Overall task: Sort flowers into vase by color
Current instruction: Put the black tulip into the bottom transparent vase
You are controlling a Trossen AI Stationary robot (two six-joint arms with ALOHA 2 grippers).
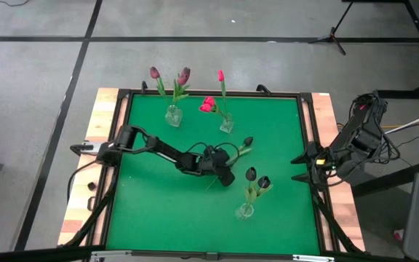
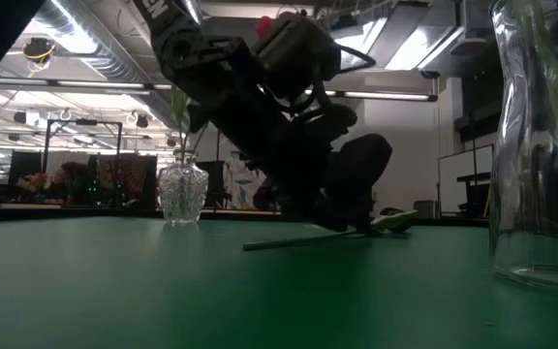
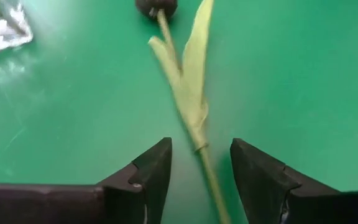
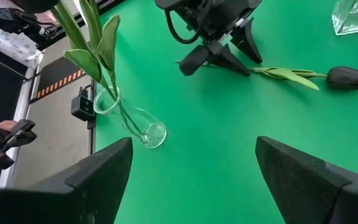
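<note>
- the table (image 1: 158, 218) is a flat green mat, smooth and matte, framed by a dark rail with pale wooden planks along both sides.
- the left gripper (image 1: 226, 177) reaches across to the middle of the mat, low over a single loose near-black flower (image 1: 247, 142) that lies flat there; in the left wrist view its two dark, wedge-shaped fingers (image 3: 151, 171) stand apart with the thin stem running between them, not clamped on it.
- that loose flower has a rounded dark bud (image 3: 156, 6), a slim pale-green stem and long, pointed, slightly folded leaves (one leaf lies along the stem).
- the right gripper (image 1: 298, 167) hangs at the mat's right edge, well apart from the flowers; its blunt black fingers (image 4: 98, 171) are spread wide in the right wrist view.
- three small clear glass vases stand on the mat:
- the far-left vase (image 1: 172, 116) is a ribbed, bulbous one holding two dusky purple flowers (image 1: 183, 75).
- the far-middle vase (image 1: 226, 125) looks squarish and holds bright pink flowers (image 1: 208, 105), one taller pink bud (image 1: 220, 75) rising above the rest.
- the near vase (image 1: 245, 211) is a smooth, narrow-necked bottle shape holding two near-black flowers (image 1: 257, 178), just beside the left gripper.
- in the low view the left arm shows as a dark bulk pressed down to the mat, with the loose stem (image 2: 289, 241) lying along the surface.
</note>
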